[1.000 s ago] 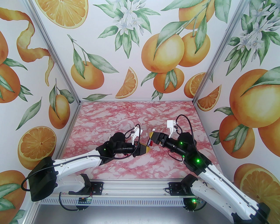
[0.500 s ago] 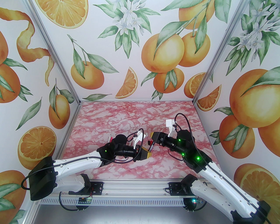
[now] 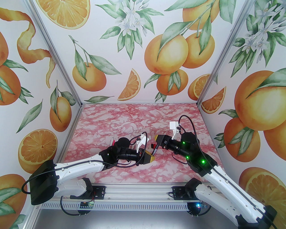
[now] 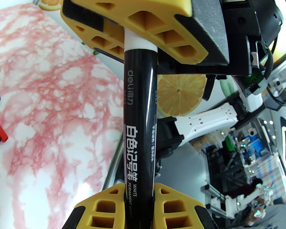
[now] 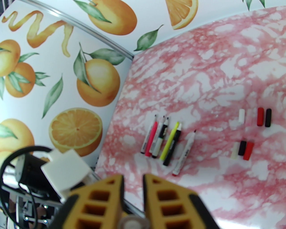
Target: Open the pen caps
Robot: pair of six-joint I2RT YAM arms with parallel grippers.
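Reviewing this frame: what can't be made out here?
- Left wrist: white cap of the black pen is mostly clamped inside the right gripper; seated or loosened, cannot tell.
- Right wrist: loose pens blurred, labels unreadable.
- Top: left arm covers most of those pens.

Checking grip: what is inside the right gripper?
The white cap of the black pen held by the left gripper. Its far end is hidden by the fingers of the right gripper.

White arm links (image 3: 76,164) w/ black joints (image 3: 121,144), black cables (image 3: 194,128), green LEDs (image 3: 202,161), yellow-black end effector fingers (image 4: 134,6).
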